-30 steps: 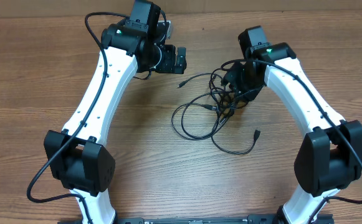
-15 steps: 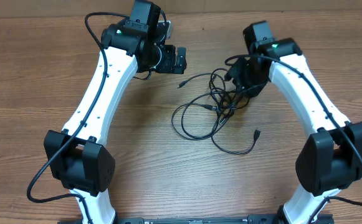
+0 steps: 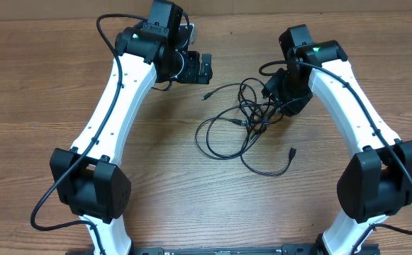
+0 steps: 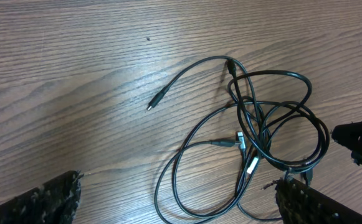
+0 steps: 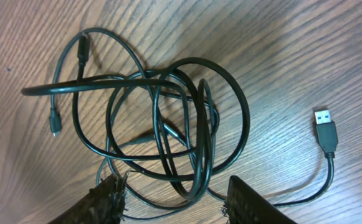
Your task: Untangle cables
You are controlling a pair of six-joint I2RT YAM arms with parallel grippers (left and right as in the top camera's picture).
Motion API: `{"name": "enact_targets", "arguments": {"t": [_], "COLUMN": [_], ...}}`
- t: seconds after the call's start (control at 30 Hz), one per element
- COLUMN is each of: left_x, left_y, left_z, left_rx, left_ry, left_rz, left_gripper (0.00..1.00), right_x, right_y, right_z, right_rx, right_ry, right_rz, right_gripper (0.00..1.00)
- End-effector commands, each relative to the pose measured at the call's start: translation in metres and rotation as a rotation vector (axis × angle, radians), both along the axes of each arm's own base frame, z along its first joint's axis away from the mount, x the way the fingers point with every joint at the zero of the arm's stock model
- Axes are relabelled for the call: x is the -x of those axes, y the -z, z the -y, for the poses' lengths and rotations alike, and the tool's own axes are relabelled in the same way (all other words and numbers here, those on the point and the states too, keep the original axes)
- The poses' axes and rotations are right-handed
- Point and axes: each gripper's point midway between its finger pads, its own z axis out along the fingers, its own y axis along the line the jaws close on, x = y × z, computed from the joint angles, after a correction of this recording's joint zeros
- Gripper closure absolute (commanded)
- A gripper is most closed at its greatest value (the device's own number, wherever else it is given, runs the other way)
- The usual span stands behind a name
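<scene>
The cables point(image 3: 245, 117) lie as one tangle of thin black loops on the wooden table point(image 3: 156, 177). A small plug point(image 3: 207, 94) trails off to the left and a USB plug point(image 3: 292, 151) to the near right. My right gripper point(image 3: 275, 103) hovers over the tangle's right edge. In the right wrist view its fingers point(image 5: 109, 199) stand apart, with several cable loops point(image 5: 168, 112) passing loosely between them, not pinched. My left gripper point(image 3: 207, 67) hangs wide open to the upper left of the tangle. In the left wrist view the cables point(image 4: 255, 124) lie ahead of it, untouched.
The right gripper's finger point(image 4: 361, 146) shows at the right edge of the left wrist view, beside the tangle. Bare wood surrounds the cables. Both arm bases point(image 3: 92, 188) stand at the near edge, left and right.
My right gripper has shifted a little to the right over the tangle's edge. The cables have barely stirred. The left arm has not moved.
</scene>
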Motion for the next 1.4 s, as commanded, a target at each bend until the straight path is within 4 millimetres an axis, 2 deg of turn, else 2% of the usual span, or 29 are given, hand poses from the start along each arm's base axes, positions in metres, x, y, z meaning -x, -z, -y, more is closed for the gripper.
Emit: {"name": "enact_targets", "arguments": {"t": [0.0, 0.17, 0.33, 0.63, 0.73, 0.93, 1.03, 1.1, 1.23, 1.3, 1.37], "left_x": [0.0, 0.0, 0.0, 0.0, 0.0, 0.0, 0.0, 0.0, 0.0, 0.0, 0.0], "left_y": [-0.003, -0.003, -0.003, -0.003, -0.003, -0.003, -0.003, -0.003, -0.003, -0.003, -0.003], "left_z": [0.0, 0.0, 0.0, 0.0, 0.0, 0.0, 0.0, 0.0, 0.0, 0.0, 0.0], "left_rx": [-0.009, -0.009, -0.009, -0.009, -0.009, -0.009, -0.009, -0.009, -0.009, -0.009, -0.009], "left_ry": [0.015, 0.015, 0.015, 0.015, 0.015, 0.015, 0.015, 0.015, 0.015, 0.015, 0.015], "left_rz": [0.015, 0.015, 0.015, 0.015, 0.015, 0.015, 0.015, 0.015, 0.015, 0.016, 0.016], "left_gripper": [0.0, 0.0, 0.0, 0.01, 0.0, 0.01, 0.0, 0.0, 0.0, 0.0, 0.0], "right_x": [-0.003, -0.001, 0.002, -0.001, 0.001, -0.007, -0.013, -0.013, -0.009, -0.009, -0.016], "right_y": [-0.012, -0.005, 0.009, 0.013, 0.022, 0.032, 0.032, 0.032, 0.041, 0.048, 0.051], "right_z": [-0.004, -0.013, -0.013, -0.015, -0.015, -0.028, -0.03, -0.03, -0.032, -0.037, -0.049], "right_rx": [0.008, 0.004, 0.002, -0.009, -0.008, -0.082, -0.082, -0.082, -0.078, -0.082, -0.119], "right_ry": [0.001, 0.005, 0.038, 0.042, 0.045, 0.017, -0.007, -0.006, -0.013, -0.03, -0.116], "right_rz": [0.043, 0.037, 0.019, 0.033, 0.026, 0.064, 0.097, 0.095, 0.065, 0.054, 0.089], "right_gripper": [0.51, 0.51, 0.52, 0.52, 0.52, 0.53, 0.57, 0.66, 0.89, 0.96, 0.96]}}
